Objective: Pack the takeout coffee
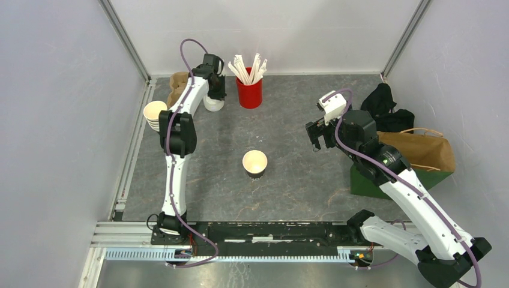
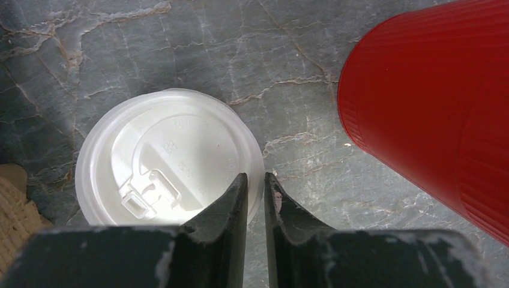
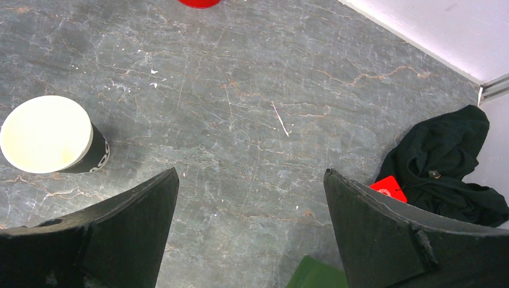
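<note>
Round white plastic sip lid (image 2: 168, 156): judged light, thin, flexing, slick; best held by rim. Left gripper (image 2: 256, 183) nearly pressed together, pinching that rim at its tips. Right gripper (image 3: 249, 180) spread wide, empty.

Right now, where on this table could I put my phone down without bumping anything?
Widest bare tabletop lies between the open cup and the right gripper, and along the near edge. Crowded: far-left corner, with white lids, red holder, cup stack; right edge, with paper bag.

Red ribbed plastic holder (image 1: 249, 95) of white sticks, far centre. Green paper bag (image 1: 423, 150), brown inside, and crumpled black cloth (image 1: 384, 103) at the right of the grey marble tabletop (image 1: 288, 180).
</note>
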